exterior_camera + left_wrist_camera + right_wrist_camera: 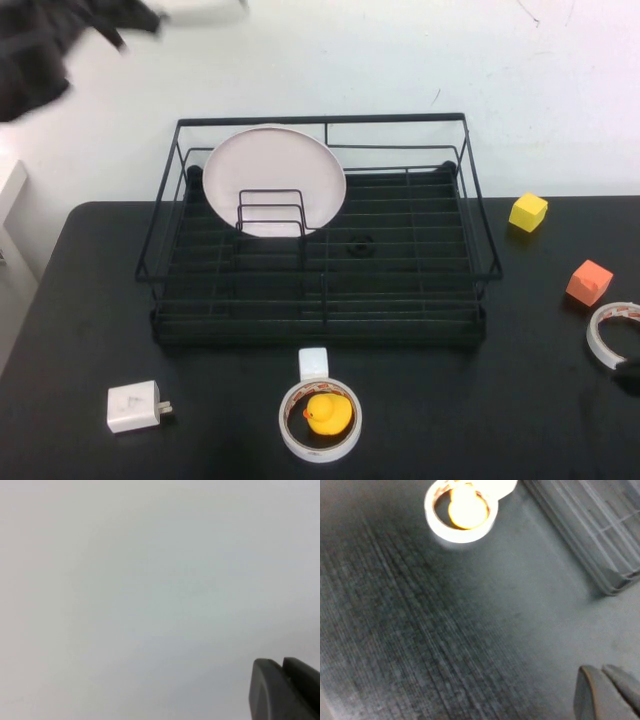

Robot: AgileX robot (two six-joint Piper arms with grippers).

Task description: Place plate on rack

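The pale pink plate point(275, 170) stands on edge in the back left of the black wire rack point(320, 322), leaning behind the upright dividers point(270, 212). My left arm point(55, 45) is raised at the far left, above and apart from the rack. Its gripper point(282, 662) faces a blank white wall with the fingers together and nothing between them. My right gripper point(601, 669) hovers low over the black table to the right of the rack, fingers together and empty. Only a dark tip of it point(630, 372) shows at the right edge of the high view.
A tape roll point(320, 415) with a yellow duck inside lies in front of the rack, with a white cube point(313, 362) behind it. A white charger point(133, 406) lies front left. A yellow cube point(528, 212), orange cube point(589, 282) and second tape roll point(612, 335) lie to the right.
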